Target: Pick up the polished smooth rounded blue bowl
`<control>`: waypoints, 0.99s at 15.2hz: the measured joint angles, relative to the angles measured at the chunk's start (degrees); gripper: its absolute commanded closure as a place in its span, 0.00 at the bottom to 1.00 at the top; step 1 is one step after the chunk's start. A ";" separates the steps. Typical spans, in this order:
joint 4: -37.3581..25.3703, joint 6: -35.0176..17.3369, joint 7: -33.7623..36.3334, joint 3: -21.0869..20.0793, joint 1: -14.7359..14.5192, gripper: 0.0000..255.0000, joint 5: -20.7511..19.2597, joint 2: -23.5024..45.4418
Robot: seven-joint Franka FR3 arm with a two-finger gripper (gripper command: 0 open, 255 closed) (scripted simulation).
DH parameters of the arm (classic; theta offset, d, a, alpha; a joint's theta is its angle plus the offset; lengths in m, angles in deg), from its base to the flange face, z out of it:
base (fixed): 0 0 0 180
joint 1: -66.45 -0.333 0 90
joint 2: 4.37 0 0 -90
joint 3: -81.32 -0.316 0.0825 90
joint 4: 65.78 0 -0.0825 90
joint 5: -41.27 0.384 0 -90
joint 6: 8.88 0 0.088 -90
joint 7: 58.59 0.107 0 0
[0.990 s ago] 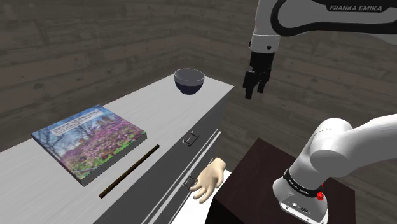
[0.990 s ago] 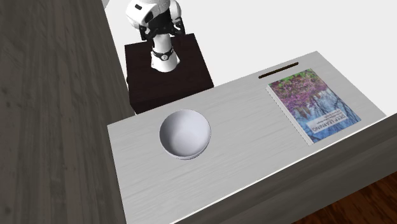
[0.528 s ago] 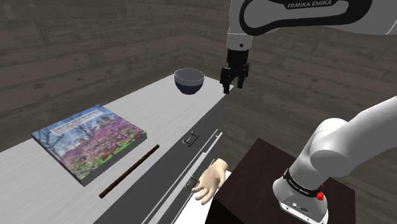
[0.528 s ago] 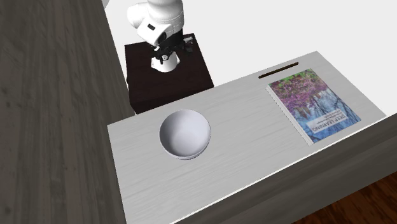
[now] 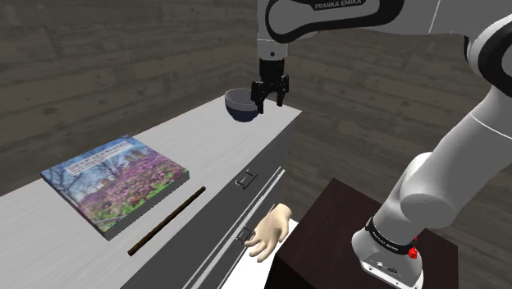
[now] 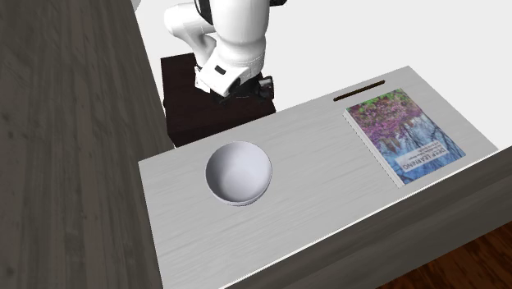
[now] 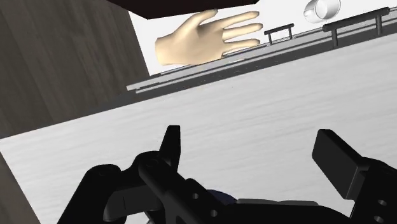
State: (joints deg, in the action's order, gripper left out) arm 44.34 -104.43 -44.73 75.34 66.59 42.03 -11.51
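The blue bowl (image 5: 239,104) stands upright at the far end of the pale cabinet top (image 5: 197,148); from above, the bowl (image 6: 238,172) shows a pale grey inside. My black gripper (image 5: 270,99) hangs fingers down just off the bowl's rim, on the shoulder view's right of it, over the cabinet's edge. In the wrist view the gripper (image 7: 254,153) is open: its fingers (image 7: 172,143) stand wide apart over the cabinet top (image 7: 267,95) with a dark blue edge of the bowl low between them. From above, the arm (image 6: 234,37) covers much of the dark stand.
A book with a flowery cover (image 5: 115,181) lies at the end of the cabinet top away from the bowl, a thin dark stick (image 5: 168,219) beside it near the front edge. A pale hand-shaped object (image 5: 271,232) rests on the floor below. The dark stand (image 5: 336,238) is at lower right.
The arm has swung toward the shoulder view's left, carrying the gripper from beyond the cabinet's edge to right beside the bowl. The bowl has not moved.
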 measured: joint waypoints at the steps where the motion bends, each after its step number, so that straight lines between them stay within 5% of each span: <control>1: -2.36 0.16 0.65 -0.31 -0.16 0.00 -0.38 2.18; 12: -36.96 6.98 4.88 -1.16 -2.78 0.00 -6.12 29.72; 15: -37.66 6.26 4.96 -1.04 -2.85 0.00 -6.42 31.14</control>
State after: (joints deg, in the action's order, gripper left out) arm 6.69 -98.17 -39.77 74.29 63.73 35.61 19.63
